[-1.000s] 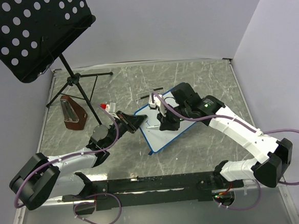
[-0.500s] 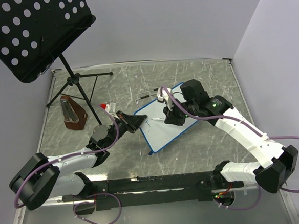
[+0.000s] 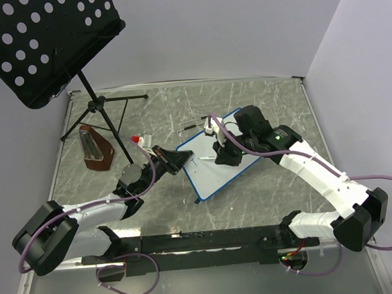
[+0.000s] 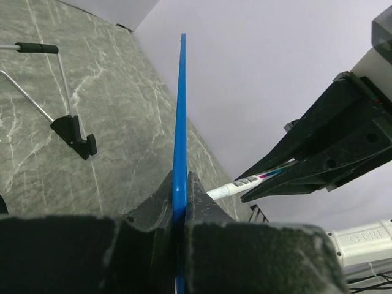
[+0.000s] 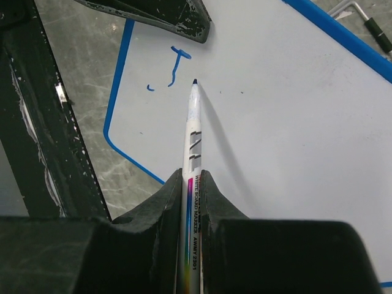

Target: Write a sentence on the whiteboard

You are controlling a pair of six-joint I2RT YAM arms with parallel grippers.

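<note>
The whiteboard (image 3: 215, 176), white with a blue frame, lies tilted at mid-table. My left gripper (image 3: 175, 159) is shut on its left edge. In the left wrist view the blue frame (image 4: 180, 110) runs edge-on between the jaws of the left gripper (image 4: 180, 179). My right gripper (image 5: 192, 176) is shut on a white whiteboard marker (image 5: 192, 138). The marker's tip is at the board surface (image 5: 294, 122), just right of the writing. Of the sentence, only one blue letter-like stroke (image 5: 176, 64) and a short dash show. In the top view the right gripper (image 3: 222, 156) hovers over the board's middle.
A black perforated music stand (image 3: 41, 43) on a tripod (image 3: 102, 110) fills the far left. A brown wedge-shaped object (image 3: 95, 148) lies by its legs. A red-capped item (image 3: 136, 138) sits near the left gripper. A wire piece with black ends (image 4: 73, 131) lies behind the board.
The right gripper has shifted a little to the right over the board, with the marker in it. The left gripper and the board have stayed put.
</note>
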